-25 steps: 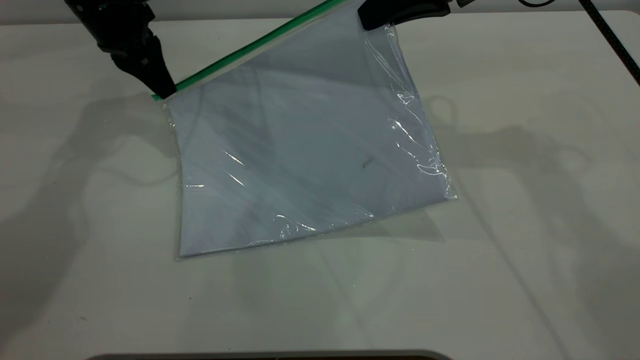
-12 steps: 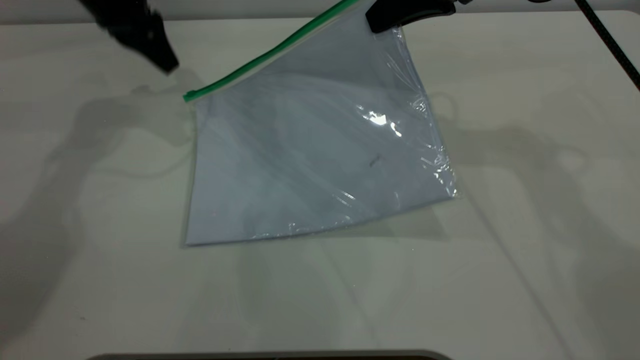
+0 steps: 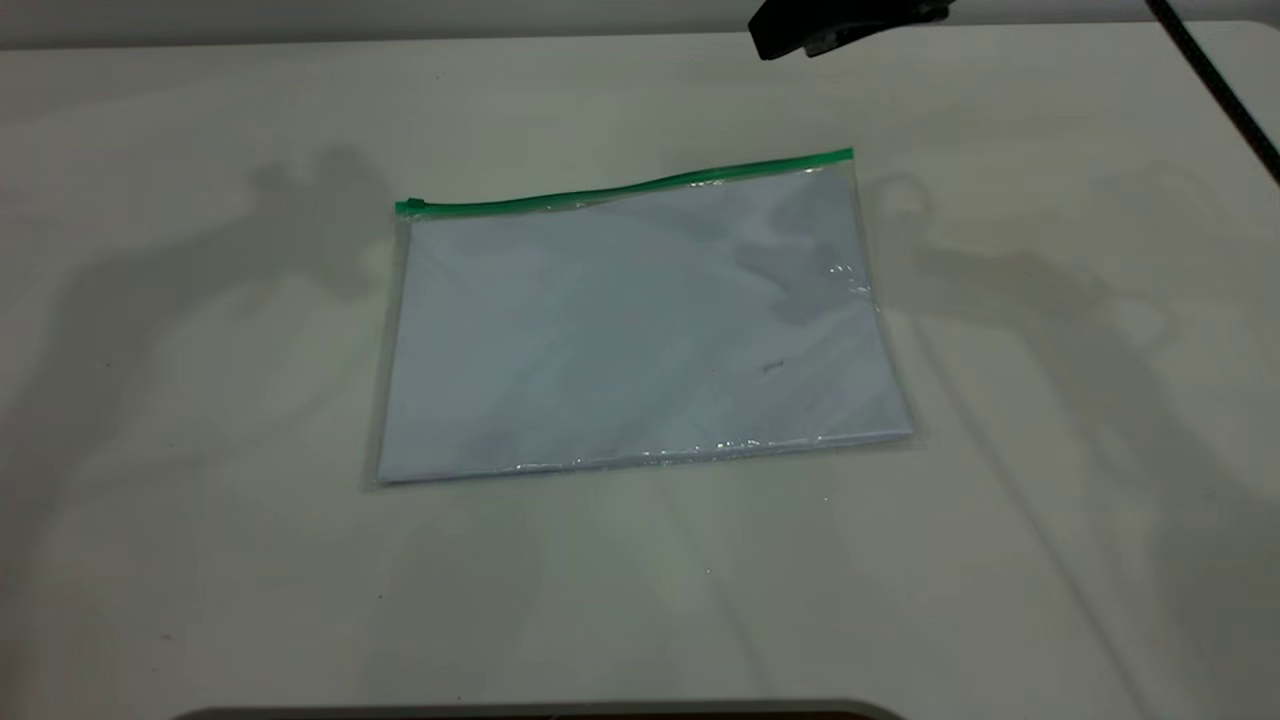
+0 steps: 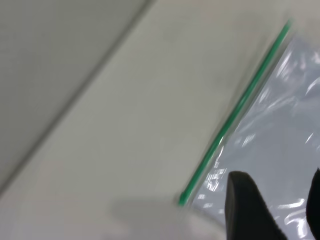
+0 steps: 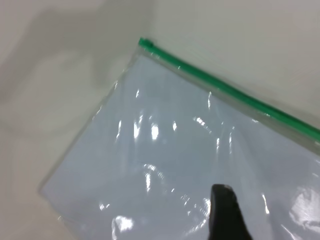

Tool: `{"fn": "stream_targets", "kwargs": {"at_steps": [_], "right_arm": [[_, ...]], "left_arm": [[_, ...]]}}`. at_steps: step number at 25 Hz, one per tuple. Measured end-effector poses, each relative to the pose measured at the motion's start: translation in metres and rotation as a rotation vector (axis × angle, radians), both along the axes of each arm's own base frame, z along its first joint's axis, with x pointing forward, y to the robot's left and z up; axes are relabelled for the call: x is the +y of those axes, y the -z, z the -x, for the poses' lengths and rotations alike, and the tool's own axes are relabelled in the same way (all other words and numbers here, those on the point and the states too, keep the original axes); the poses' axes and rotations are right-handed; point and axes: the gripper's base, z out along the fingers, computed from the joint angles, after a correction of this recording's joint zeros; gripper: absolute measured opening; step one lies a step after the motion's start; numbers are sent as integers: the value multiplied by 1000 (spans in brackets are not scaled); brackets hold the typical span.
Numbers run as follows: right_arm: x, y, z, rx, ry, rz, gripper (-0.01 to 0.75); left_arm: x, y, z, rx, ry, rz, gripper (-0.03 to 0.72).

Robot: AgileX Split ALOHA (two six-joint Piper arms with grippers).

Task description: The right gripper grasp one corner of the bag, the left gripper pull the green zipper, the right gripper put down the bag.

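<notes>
Exterior view: bag (image 3: 640,330) lies flat, apart from right claw (image 3: 790,40), whose opening I cannot tell.

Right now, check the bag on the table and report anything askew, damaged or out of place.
Nothing stands out. The bag lies flat on the table, slightly rotated, with the white sheet inside. The green zipper runs unbroken along its far edge. The right gripper is above the far table edge, clear of the bag.

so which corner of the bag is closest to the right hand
The far right corner, where the green zipper ends. The right hand sits above the table's far edge, clear of the bag.
</notes>
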Motion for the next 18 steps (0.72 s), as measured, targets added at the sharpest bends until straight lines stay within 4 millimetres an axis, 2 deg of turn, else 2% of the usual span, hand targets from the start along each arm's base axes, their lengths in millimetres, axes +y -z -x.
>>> {"fn": "stream_targets", "kwargs": {"at_steps": [2, 5, 6, 10, 13, 15, 18], "right_arm": [[0, -25, 6, -10, -36, -13, 499], [-2, -81, 25, -8, -75, -37, 491], [-3, -108, 36, -20, -92, -38, 488], [-19, -182, 89, 15, -111, 50, 479], [-37, -217, 129, 81, -54, 171, 479], [-51, -227, 152, 126, 43, 251, 479], [-70, -228, 185, 140, 168, 348, 477]], "left_arm": [[0, -31, 20, -39, -3, 19, 362], [2, -71, 56, -61, -16, 49, 362], [3, -82, 69, -53, -19, 57, 362], [10, -112, 107, -36, -99, 53, 362], [21, -126, 126, -30, -270, 49, 362], [30, -131, 139, -23, -392, 36, 362], [40, -128, 156, -2, -523, 12, 362]]}}
